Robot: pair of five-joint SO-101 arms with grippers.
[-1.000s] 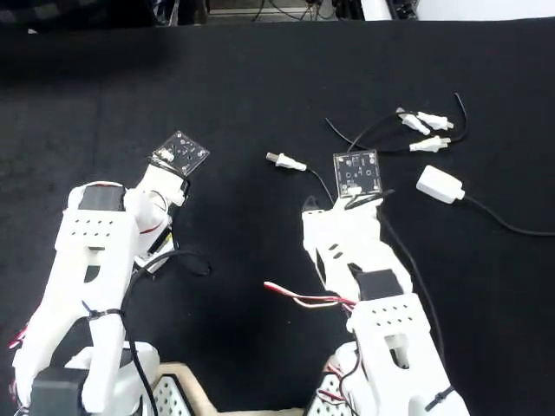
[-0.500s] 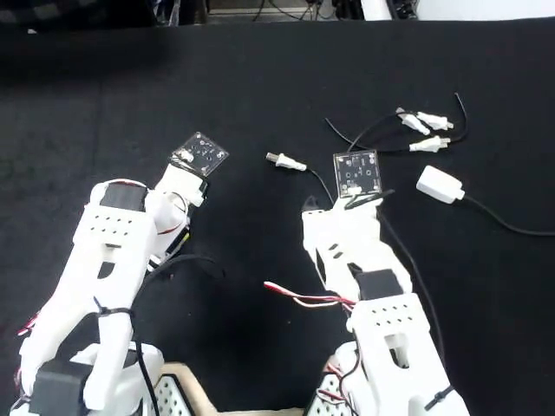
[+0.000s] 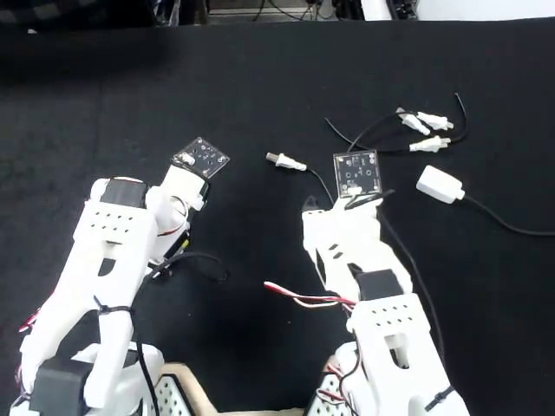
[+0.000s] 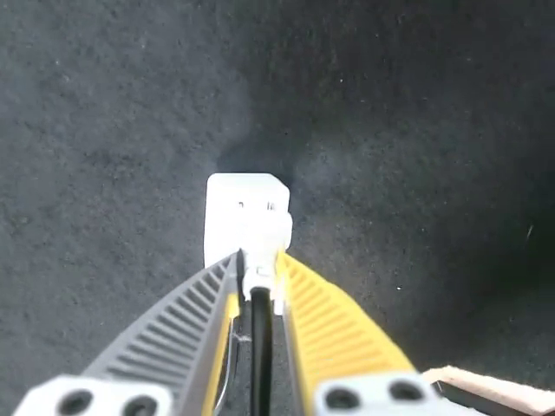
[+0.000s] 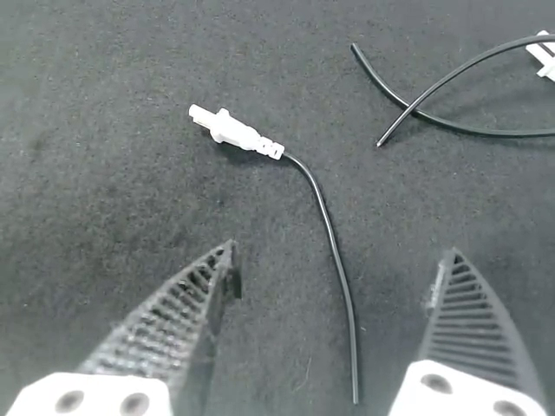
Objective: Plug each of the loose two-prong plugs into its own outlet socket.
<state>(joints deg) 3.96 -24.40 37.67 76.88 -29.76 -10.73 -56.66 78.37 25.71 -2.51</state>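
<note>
Plugs [image 3: 431,144] lie in a loose cluster of three toward the far right of the black counter [image 3: 104,87], their black wires [image 5: 412,110] crossing one another. A fourth plug [image 3: 286,161] lies alone nearer the middle, just ahead of the right arm [image 3: 364,260], its prongs turned toward the left arm [image 3: 104,251]. Its wire [image 3: 323,184] curves back under the right arm's wrist.

From the right wrist we see that plug flat on the counter, ahead of the right end effector [image 5: 340,251]. The fingers there are spread wide and touch nothing, and the wire runs back between them. A white socket [image 3: 440,185] rests on the counter to the right of that arm, near the cluster but apart from it, with its own cable [image 3: 507,227] trailing toward the counter's right edge.

The left arm stands at the left of the counter, well apart from every plug. The left end effector [image 4: 257,260] is pressed together on the cord end of a second socket [image 4: 247,208], a small white block. We see two slots on its face, and a black cord [image 4: 260,347] running back between the fingers. We cannot tell whether this block touches the counter.
</note>
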